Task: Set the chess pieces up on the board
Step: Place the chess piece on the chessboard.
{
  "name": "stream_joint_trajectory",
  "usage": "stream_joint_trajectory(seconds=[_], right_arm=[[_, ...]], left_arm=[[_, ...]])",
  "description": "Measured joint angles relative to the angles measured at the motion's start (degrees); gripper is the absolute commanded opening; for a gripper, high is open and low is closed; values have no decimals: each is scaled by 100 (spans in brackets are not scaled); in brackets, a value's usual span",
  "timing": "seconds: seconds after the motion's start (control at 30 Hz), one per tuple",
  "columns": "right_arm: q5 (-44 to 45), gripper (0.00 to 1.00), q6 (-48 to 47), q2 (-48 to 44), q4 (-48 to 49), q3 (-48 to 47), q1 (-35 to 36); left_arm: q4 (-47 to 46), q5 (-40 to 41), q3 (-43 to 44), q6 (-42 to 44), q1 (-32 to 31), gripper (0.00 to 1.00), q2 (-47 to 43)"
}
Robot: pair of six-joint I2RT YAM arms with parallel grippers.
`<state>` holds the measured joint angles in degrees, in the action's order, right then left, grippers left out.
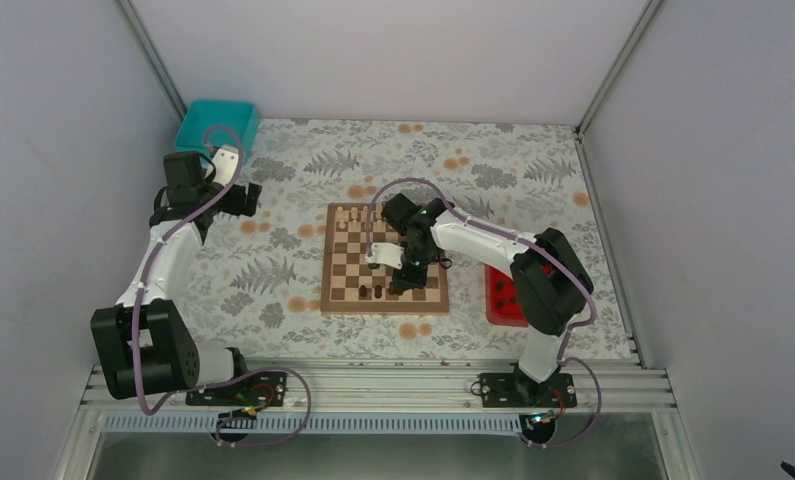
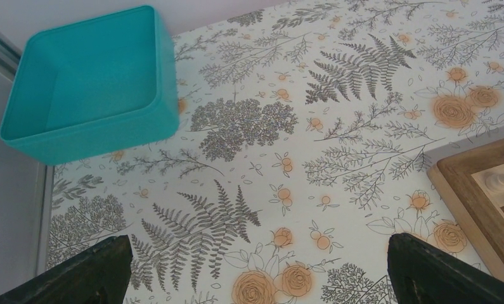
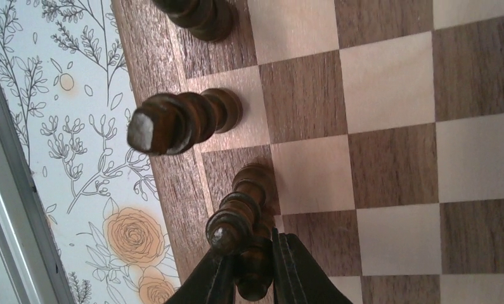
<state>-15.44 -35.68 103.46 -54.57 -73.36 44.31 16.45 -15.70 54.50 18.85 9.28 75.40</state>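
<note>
The board (image 3: 388, 126) is showing smooth wooden squares, light tan and dark brown, with a brown rim. The chess pieces (image 3: 173, 120) are looking like little dark wooden posts with round rings cut into them. They are standing in the edge row, close to the rim. The right gripper (image 3: 252, 248) is hanging over that edge of the board. Its two black fingers (image 3: 293, 275) are pinching almost closed on one dark piece (image 3: 254, 282), which is sitting right between them. The left gripper (image 2: 258, 239) is hovering well apart from the board, with its jaws spread wide and nothing in them. It is over a flowery tablecloth (image 2: 249, 126), near a smooth teal plastic tub (image 2: 90, 136) with rounded corners.
</note>
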Motion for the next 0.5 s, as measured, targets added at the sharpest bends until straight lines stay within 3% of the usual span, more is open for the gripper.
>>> stream_joint_trajectory(seconds=[0.5], right_arm=[[37, 14, -2, 72, -24, -103, 107]], left_arm=[[0, -7, -2, 2, 31, 100, 0]])
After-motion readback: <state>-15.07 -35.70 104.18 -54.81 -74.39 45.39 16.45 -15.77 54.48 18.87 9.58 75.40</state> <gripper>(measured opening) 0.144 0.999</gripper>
